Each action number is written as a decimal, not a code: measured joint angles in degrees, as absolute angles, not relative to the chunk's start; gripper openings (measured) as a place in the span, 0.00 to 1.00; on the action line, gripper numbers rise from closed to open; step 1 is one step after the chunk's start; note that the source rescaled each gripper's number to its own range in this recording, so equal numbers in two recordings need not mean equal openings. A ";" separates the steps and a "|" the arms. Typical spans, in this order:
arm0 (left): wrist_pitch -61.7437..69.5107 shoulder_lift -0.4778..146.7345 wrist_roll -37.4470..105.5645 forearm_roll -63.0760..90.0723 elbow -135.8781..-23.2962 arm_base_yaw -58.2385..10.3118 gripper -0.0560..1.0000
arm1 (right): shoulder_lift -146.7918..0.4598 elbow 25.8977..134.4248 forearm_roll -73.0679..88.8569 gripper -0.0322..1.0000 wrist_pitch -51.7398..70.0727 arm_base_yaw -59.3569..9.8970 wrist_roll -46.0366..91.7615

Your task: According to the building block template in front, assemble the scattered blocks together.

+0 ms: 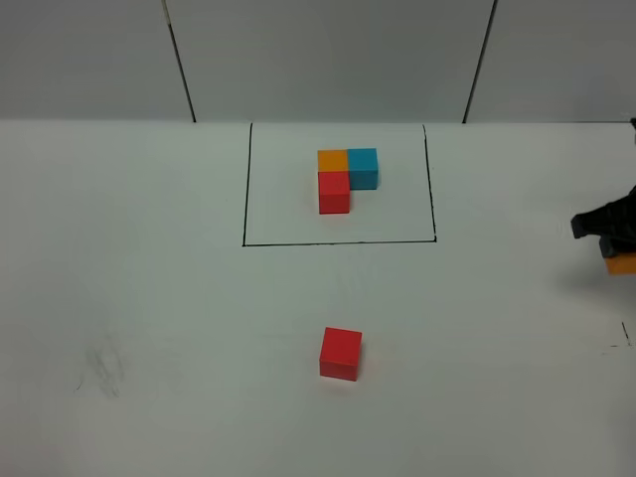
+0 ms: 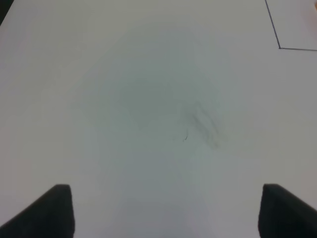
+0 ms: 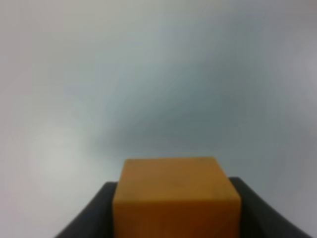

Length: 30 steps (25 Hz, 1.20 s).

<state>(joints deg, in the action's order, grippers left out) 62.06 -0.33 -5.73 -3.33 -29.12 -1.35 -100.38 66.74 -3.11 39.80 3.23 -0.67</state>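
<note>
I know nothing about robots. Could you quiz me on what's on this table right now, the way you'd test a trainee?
1. True or false: the loose red cube lies inside the black-outlined square template.
2. What sits between the right arm's black fingers? A) a blue cube B) the plain orange cube C) nothing
3. Fill in: within the template, the fixed red cube joins the ___ cube.
Key: 1 false, it lies outside the outline. 2 B. 3 orange, the fixed orange cube.
</note>
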 joint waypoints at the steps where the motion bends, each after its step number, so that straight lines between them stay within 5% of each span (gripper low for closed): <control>1: 62.06 -0.33 -5.73 -3.33 -29.12 -1.35 0.68 | -99.08 67.80 -3.11 0.30 41.07 2.45 -2.78; 15: 62.06 -0.33 -5.73 -3.33 -29.12 -1.35 0.68 | -96.17 73.66 -5.69 0.30 49.43 -22.87 -27.08; 21: 62.06 -0.33 -5.73 -3.33 -29.12 -1.35 0.68 | -99.19 75.92 -11.16 0.30 51.46 -29.10 -44.20; 30: 62.06 -0.33 -5.73 -3.33 -29.12 -1.35 0.68 | -110.96 86.93 -11.28 0.30 56.23 -34.84 -49.22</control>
<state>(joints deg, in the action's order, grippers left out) 62.06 -0.33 -5.73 -3.33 -29.12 -1.35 -110.96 86.93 -11.28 56.23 -34.84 -49.22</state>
